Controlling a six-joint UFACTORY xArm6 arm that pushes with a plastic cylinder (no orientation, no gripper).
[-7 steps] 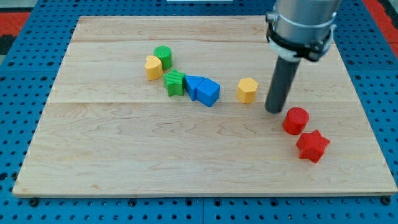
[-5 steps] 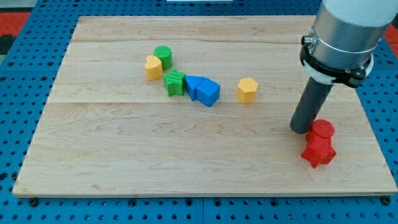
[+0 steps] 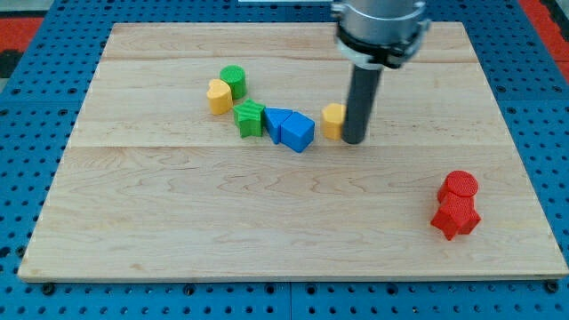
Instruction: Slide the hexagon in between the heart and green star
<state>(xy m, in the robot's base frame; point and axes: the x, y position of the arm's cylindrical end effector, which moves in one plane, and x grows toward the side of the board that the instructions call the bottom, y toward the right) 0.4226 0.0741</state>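
The yellow hexagon [image 3: 332, 121] lies near the board's middle, partly hidden behind my rod. My tip [image 3: 354, 140] rests against its right side. The yellow heart [image 3: 219, 96] lies at the upper left with the green star [image 3: 250, 118] just to its lower right. The hexagon is to the right of both, with the blue blocks between.
A green cylinder [image 3: 234, 80] touches the heart's upper right. Two blue blocks [image 3: 291, 128] lie against the star's right side. A red cylinder [image 3: 459, 187] and red star [image 3: 455, 216] sit together at the lower right. The wooden board [image 3: 178, 222] has blue pegboard around it.
My tip swung right, pushing the red cylinder down against the red star, then moved left to the hexagon's right side. The hexagon has shifted a little left.
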